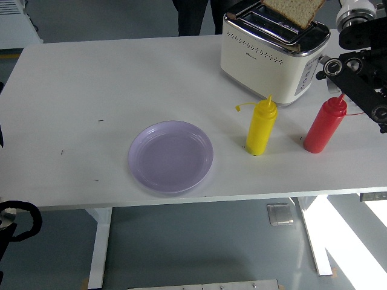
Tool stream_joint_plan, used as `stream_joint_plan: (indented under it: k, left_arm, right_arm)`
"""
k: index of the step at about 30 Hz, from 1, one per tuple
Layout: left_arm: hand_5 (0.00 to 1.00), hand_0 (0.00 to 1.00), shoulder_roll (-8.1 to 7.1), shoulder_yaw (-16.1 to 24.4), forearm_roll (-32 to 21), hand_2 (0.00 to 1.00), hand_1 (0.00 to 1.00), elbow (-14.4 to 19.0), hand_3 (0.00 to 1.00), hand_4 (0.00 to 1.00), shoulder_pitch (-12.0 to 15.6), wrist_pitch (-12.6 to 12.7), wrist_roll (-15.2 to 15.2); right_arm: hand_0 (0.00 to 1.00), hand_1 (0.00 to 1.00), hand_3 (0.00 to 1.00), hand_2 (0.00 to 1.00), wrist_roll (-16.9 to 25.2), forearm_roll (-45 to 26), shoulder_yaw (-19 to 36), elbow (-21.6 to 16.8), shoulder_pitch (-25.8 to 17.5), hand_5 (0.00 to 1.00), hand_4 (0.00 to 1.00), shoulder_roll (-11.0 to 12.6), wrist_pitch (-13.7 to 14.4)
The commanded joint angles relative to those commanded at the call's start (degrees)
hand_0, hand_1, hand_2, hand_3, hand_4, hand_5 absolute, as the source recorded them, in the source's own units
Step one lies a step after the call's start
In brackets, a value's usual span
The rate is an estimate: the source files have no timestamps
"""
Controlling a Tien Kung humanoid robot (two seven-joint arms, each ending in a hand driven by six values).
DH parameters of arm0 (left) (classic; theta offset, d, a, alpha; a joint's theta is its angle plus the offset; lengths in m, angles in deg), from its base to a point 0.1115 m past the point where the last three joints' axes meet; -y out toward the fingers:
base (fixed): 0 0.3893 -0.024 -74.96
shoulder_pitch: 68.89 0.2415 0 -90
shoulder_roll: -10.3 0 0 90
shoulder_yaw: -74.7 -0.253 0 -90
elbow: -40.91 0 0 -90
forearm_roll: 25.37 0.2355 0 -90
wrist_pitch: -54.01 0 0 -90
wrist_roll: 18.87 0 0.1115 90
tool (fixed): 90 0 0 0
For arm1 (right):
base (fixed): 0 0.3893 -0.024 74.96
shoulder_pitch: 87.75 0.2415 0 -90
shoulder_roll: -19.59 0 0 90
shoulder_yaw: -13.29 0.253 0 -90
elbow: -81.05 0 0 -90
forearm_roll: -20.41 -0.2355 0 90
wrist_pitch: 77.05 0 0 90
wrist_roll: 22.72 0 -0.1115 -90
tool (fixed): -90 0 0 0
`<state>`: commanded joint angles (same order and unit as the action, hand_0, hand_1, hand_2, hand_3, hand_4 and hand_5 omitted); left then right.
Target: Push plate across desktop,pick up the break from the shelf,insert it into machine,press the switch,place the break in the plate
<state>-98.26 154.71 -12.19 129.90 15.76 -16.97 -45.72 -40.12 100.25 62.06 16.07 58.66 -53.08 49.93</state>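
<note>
Bread slice (292, 10) poised over toaster (273, 49) slot, right arm (361, 66) reaching in from top right — fingers out of frame, grip unconfirmed; plate (171, 156) mid-counter, empty — insertion, switch press, plating apparently still ahead

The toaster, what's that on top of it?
A slice of bread hangs over the toaster, just above its slots. The picture's top edge cuts off the slice and whatever holds it. The inside of the slots cannot be seen.
</note>
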Motion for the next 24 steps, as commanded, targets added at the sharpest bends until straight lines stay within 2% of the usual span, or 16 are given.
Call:
stream_joint_plan:
  k: [4,9,14,24]
  left_arm:
    - [0.926,0.751,0.36,1.56,-5.82,0.644,0.687,-1.31,0.631,0.688,0.35,-2.03,1.80]
    - [0.927,0.750,0.46,1.94,-11.28,0.645,0.687,-2.01,0.631,0.687,0.38,-2.79,2.39]
    - [0.927,0.750,0.50,1.48,-12.28,0.645,0.687,-2.13,0.631,0.687,0.21,-2.78,1.93]
    - [0.925,0.749,0.47,0.78,-12.09,0.643,0.685,-2.04,0.627,0.691,0.02,-2.80,1.25]
  right_arm:
    - [0.506,0.499,0.486,0.509,0.37,0.16,-1.29,2.49,1.30,0.002,0.170,-1.73,0.00]
    - [0.506,0.499,0.485,0.508,0.45,0.07,-2.50,6.01,2.76,0.002,0.166,-3.45,0.00]
    - [0.506,0.499,0.485,0.508,0.65,0.86,-3.47,9.68,3.36,0.002,0.166,-4.60,0.00]
    - [0.509,0.501,0.485,0.508,1.55,1.34,-4.75,13.55,4.13,0.002,0.170,-5.70,0.00]
